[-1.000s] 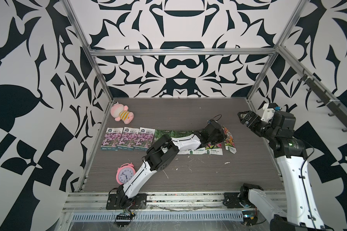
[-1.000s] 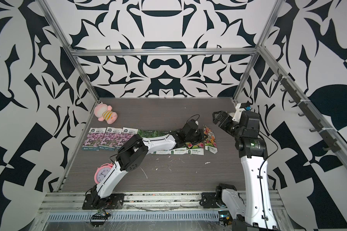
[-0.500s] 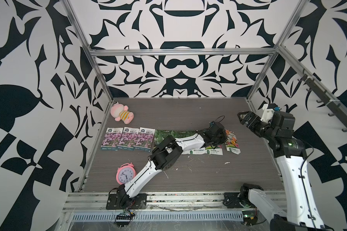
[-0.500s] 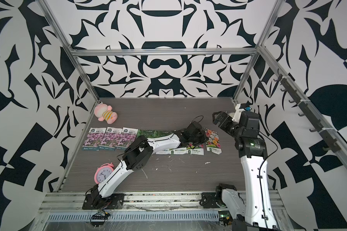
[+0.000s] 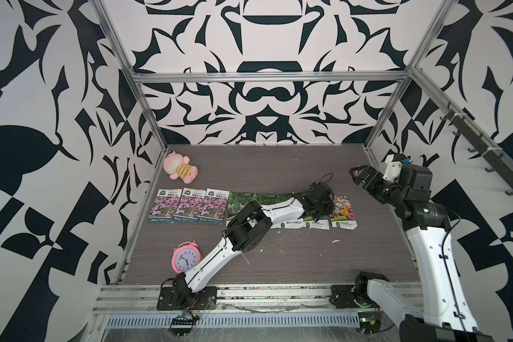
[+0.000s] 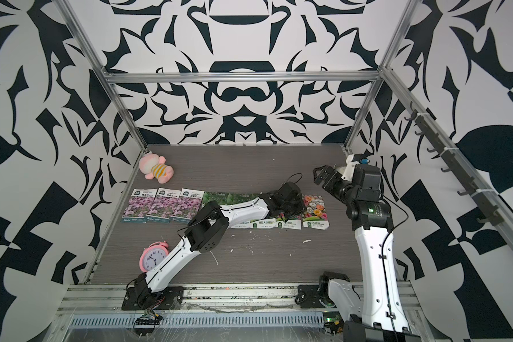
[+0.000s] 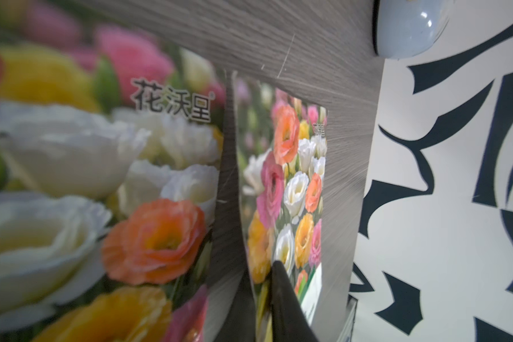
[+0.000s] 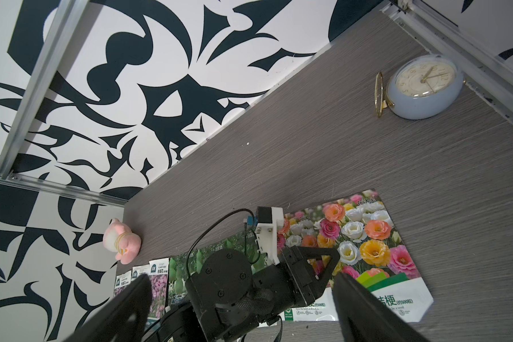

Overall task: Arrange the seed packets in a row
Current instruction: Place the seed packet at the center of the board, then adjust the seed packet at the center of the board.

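Black-and-white patterned walls enclose a grey table (image 5: 279, 165). In both top views the seed packets (image 5: 187, 205) lie in a row. The left arm (image 5: 279, 208) hides the green middle ones, and its left gripper (image 5: 319, 207) sits low beside the end bloom packet (image 5: 342, 211); its opening cannot be told. A plush toy (image 5: 180, 171) and pink alarm clock (image 5: 185, 260) sit apart.

The left wrist view shows a dark fingertip (image 7: 285, 296) over a bloom packet.

In the right wrist view the right gripper (image 8: 242, 278) gapes wide, empty, and a pale blue clock (image 8: 424, 86) stands near the wall.
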Tool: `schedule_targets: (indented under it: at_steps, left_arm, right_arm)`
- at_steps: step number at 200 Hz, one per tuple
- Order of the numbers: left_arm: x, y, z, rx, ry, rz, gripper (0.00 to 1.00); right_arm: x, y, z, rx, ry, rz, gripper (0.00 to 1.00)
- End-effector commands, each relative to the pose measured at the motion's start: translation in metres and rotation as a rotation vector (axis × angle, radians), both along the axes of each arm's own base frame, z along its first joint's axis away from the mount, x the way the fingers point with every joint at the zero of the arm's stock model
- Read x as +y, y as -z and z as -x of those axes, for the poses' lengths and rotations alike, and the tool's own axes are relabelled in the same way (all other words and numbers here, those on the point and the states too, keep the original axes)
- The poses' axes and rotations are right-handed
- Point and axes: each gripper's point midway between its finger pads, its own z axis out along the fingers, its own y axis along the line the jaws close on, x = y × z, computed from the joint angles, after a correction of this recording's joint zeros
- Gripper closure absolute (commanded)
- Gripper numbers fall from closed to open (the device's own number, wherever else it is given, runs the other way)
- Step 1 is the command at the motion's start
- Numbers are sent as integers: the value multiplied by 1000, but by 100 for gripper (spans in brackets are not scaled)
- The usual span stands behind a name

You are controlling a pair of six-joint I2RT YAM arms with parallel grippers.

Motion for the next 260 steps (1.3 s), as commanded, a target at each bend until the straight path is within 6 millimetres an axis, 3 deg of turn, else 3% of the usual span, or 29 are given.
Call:
schedule_targets:
  at_steps: [1, 93, 186, 203, 260]
  left_arm:
    - [5, 4, -2, -10, -4, -44, 77]
    - [16, -17, 1, -54, 6, -66, 58]
    - [50, -101, 8, -203, 26, -61, 49]
    - [72, -126, 3, -318, 31, -142, 47]
    - [220, -193, -22, -619, -123, -483, 32]
  right_arm:
    - [3, -12, 0, -46, -16, 5, 1]
    - [5, -6, -3, -32, -25, -15, 1]
    - [2, -3, -5, -25, -11, -11, 1]
    - [2, -5, -5, -32, -12, -4, 1]
    - [-9, -23, 0, -70, 24, 87, 1]
